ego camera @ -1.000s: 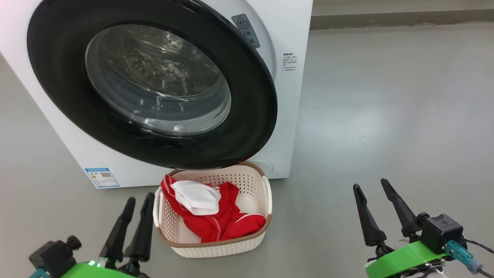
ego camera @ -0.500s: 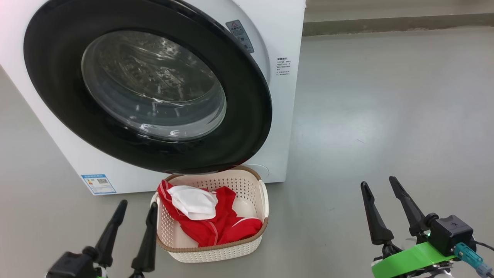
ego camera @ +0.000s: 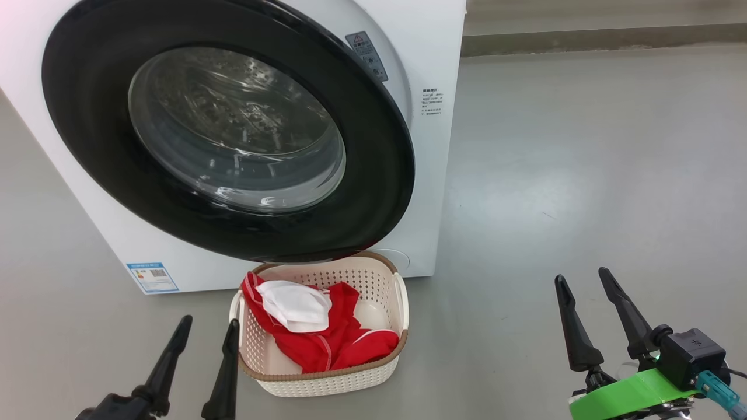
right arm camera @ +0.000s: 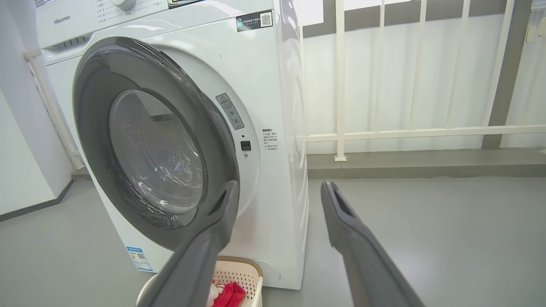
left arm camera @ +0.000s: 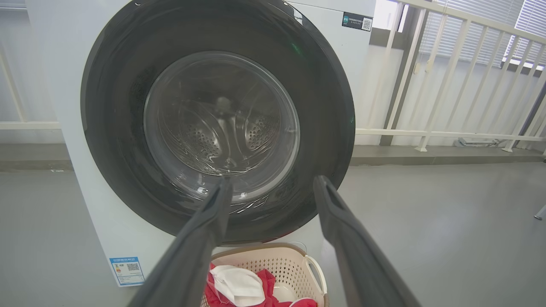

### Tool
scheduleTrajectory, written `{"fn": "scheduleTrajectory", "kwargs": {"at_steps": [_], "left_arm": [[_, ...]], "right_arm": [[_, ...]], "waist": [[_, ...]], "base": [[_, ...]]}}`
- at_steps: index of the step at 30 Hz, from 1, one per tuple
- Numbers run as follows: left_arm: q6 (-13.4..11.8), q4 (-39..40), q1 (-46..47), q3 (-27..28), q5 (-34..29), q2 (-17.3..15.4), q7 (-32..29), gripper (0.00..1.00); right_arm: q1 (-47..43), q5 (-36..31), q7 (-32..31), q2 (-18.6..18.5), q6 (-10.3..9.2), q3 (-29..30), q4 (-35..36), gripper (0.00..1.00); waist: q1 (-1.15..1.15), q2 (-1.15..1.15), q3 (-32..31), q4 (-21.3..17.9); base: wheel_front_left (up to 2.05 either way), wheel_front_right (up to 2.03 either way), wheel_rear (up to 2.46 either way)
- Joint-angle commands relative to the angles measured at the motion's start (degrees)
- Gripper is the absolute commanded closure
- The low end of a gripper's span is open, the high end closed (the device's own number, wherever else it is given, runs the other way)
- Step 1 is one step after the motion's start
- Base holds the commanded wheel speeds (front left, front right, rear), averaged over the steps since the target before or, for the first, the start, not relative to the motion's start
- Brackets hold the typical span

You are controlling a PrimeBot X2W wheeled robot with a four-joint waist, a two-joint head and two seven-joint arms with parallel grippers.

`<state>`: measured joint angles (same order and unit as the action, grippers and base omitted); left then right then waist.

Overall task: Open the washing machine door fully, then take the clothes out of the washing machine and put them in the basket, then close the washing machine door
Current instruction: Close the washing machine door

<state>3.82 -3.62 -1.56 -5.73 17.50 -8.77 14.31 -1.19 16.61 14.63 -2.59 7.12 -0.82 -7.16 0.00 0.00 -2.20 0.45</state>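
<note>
The white washing machine stands at the left. Its black-rimmed door hangs slightly ajar; in the right wrist view the door stands off the front at its right edge, baring a warning label. Below it sits the cream basket, holding red clothes with a white cloth on top. My left gripper is open and empty just left of the basket. My right gripper is open and empty over bare floor, far right of the basket. The open left gripper faces the door glass.
Grey floor stretches to the right of the machine. A low kerb runs along the back, with a white railing above it. A white wall stands left of the machine.
My left gripper's fingers have stayed open, and it sits lower in the head view. The head camera shifted slightly. The right gripper sits a little further right.
</note>
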Motion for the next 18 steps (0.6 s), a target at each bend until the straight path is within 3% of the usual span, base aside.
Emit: {"fn": "scheduleTrajectory", "kwargs": {"at_steps": [1, 17, 18], "left_arm": [[0.7, 1.03, 1.11, 2.34, -0.72, -0.22, 0.68, 0.0], [2.44, -0.43, 1.3, 3.66, -3.08, 1.11, 0.69, 0.0], [2.5, -0.62, 1.38, 3.6, -3.12, 1.23, 0.69, 0.0]], "right_arm": [[0.64, -0.53, 0.37, -0.29, 0.36, -1.15, 1.74, 0.0], [0.69, -0.9, 0.37, -0.29, 0.36, -1.83, 1.31, 0.0], [0.7, -0.96, 0.37, -0.29, 0.36, -1.98, 0.99, 0.54]], "waist": [[0.0, 0.0, 0.01, 0.12], [0.0, 0.0, 0.59, 1.21], [0.0, 0.0, 0.67, 1.51]], "base": [[0.0, 0.0, 0.0], [0.0, 0.0, 0.0], [0.0, 0.0, 0.0]]}}
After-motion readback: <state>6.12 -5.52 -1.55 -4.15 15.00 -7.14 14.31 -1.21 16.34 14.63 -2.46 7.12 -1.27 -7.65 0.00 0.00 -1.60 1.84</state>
